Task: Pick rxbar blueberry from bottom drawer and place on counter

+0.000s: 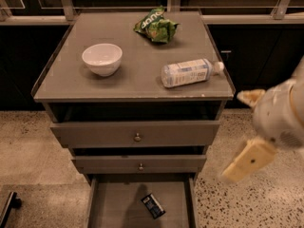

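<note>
The bar (153, 205), dark-wrapped, lies flat and askew on the grey floor of the open bottom drawer (109, 208), right of its middle and touching neither wall. Above it are two knobbed drawers (95, 134), the upper one pulled slightly out. On the counter (133, 80) a white bowl (102, 59) stands at the left, a clear bottle (187, 72) lies on its side near the right rim, and a green chip bag (156, 27) sits crumpled at the back. The gripper (232, 137) hangs to the right of the cabinet over the speckled floor (28, 141), about level with the knobbed drawers. Its two pale fingers (249, 160) are spread well apart with nothing between them, clear of the bar and the cabinet.
</note>
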`<state>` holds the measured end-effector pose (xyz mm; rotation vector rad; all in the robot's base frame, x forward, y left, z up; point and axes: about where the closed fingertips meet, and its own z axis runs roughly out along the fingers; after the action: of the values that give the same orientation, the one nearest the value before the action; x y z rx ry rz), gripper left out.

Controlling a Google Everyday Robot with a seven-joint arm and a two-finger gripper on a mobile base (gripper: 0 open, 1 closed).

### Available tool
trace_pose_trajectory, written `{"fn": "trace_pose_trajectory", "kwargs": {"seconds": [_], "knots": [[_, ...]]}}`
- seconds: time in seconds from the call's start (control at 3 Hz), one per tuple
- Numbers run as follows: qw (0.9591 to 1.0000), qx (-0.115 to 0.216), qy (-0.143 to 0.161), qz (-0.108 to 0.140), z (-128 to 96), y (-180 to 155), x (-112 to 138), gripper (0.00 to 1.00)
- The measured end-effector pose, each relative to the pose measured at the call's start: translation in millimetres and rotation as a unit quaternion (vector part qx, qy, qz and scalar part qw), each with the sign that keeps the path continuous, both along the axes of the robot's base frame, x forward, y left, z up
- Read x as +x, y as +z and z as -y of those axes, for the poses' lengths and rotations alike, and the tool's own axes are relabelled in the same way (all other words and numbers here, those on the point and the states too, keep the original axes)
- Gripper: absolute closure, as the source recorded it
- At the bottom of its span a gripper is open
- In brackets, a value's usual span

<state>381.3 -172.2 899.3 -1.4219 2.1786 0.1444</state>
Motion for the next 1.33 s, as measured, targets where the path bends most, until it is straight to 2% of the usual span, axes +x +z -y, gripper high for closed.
{"fn": "trace_pose_trajectory", "kwargs": {"seconds": [0.33,0.67,1.0,1.33], "knots": [[0.9964,0.079,-0.006,-0.029,-47,-73,-9,0.00],[0.9957,0.084,-0.016,-0.036,-57,-105,-14,0.00],[0.9955,0.087,-0.009,-0.036,-60,-103,-16,0.00],[0.9913,0.109,-0.033,-0.067,-47,-156,-23,0.00]]}}
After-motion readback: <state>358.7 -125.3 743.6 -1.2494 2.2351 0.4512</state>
